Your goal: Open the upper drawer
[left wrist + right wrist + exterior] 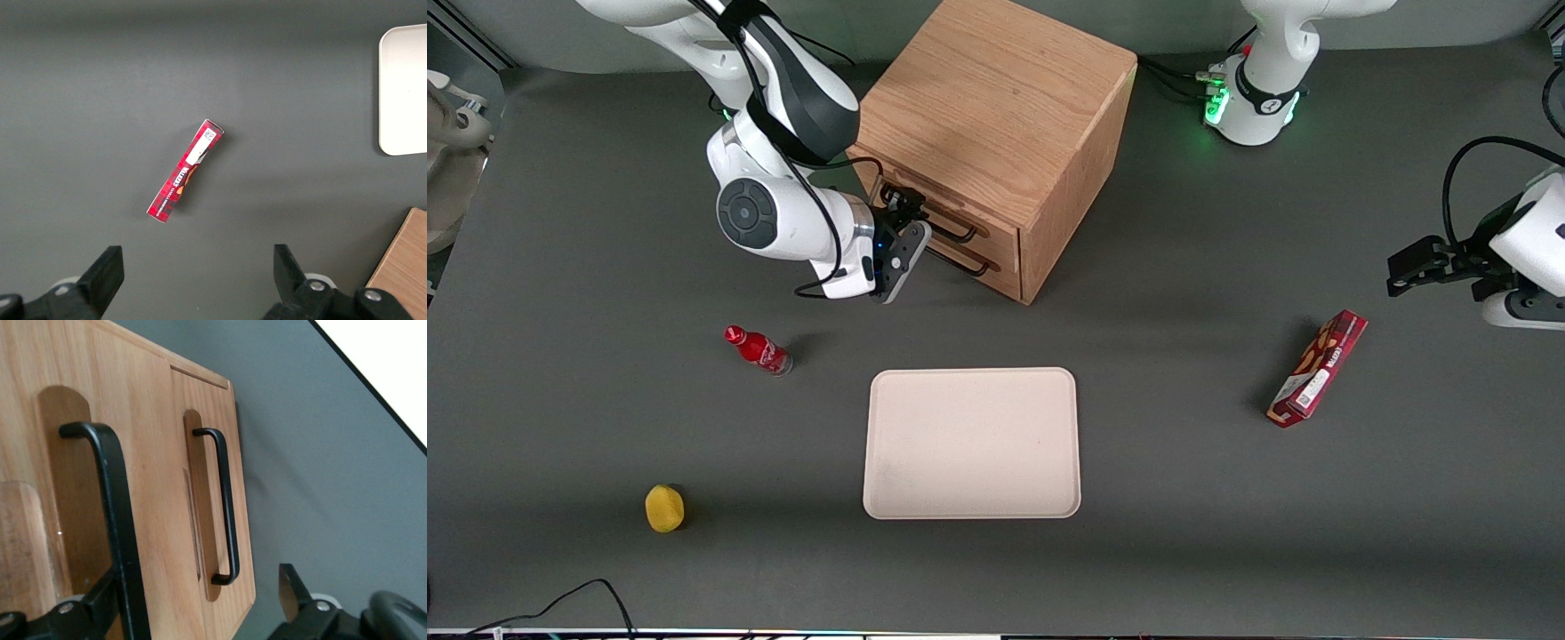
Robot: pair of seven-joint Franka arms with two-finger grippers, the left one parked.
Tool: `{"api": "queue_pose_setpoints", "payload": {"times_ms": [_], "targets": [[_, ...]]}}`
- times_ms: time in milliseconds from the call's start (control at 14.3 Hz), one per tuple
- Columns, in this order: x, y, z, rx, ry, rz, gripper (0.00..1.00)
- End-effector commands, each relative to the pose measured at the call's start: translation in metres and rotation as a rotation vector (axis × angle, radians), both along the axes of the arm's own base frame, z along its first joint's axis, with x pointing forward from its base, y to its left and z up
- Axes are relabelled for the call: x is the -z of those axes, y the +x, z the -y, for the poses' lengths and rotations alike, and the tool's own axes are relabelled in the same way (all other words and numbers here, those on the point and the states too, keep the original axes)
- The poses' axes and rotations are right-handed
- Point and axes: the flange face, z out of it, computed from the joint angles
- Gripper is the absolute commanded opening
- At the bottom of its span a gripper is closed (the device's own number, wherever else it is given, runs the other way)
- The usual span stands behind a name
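Note:
The oak cube cabinet [996, 116] stands at the back of the table. Its upper drawer [996, 233] looks shut, with a long black bar handle [953, 228]; the lower drawer's handle [966, 264] runs just below it. My right gripper [911, 238] is in front of the drawers, at the end of the upper handle toward the working arm. In the right wrist view the gripper [197, 600] is open. The upper handle [113, 520] passes just inside one finger [93, 603]. The other finger [290, 590] is past the lower handle [225, 507].
A beige tray [971, 442] lies nearer the front camera than the cabinet. A red bottle [759, 349] and a yellow object [664, 508] lie toward the working arm's end. A red box [1318, 368] lies toward the parked arm's end, also in the left wrist view [185, 170].

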Motion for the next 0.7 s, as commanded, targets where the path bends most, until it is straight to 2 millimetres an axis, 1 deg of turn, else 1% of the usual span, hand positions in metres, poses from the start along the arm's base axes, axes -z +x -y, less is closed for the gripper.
{"api": "queue_pose_setpoints", "payload": {"times_ms": [0, 140, 350, 490, 631], "targets": [[0.006, 0.003, 0.005, 0.004, -0.026, 0.019, 1.0], [0.01, 0.008, 0.009, -0.002, -0.042, 0.026, 1.0], [0.01, 0.018, 0.014, 0.004, -0.033, 0.031, 1.0], [0.01, 0.031, 0.023, 0.013, -0.04, 0.037, 1.0], [0.011, 0.039, 0.023, 0.013, -0.04, 0.041, 1.0]]}}
